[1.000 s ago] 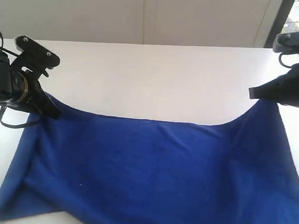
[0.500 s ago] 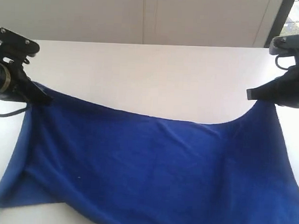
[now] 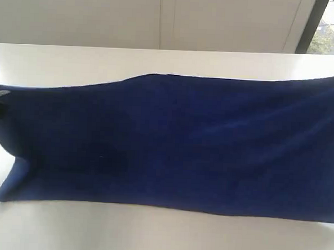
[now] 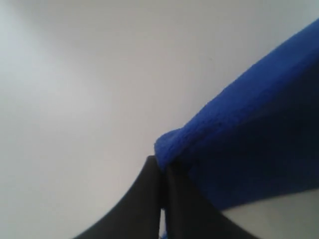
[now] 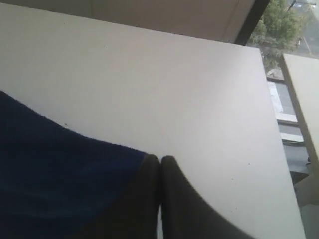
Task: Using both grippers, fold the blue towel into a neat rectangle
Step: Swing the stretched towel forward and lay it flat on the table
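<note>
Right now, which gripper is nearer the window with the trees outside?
Right. The right gripper pinches the blue towel at the table end beside the window; the left gripper pinches its opposite end, farther off.

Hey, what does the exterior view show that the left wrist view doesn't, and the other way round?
Only the exterior view shows the blue towel stretched across nearly the whole frame, with the wall and a window behind. Only the left wrist view shows the left hand's black fingers shut on a bunched towel corner. Both show blue cloth above the white table.
</note>
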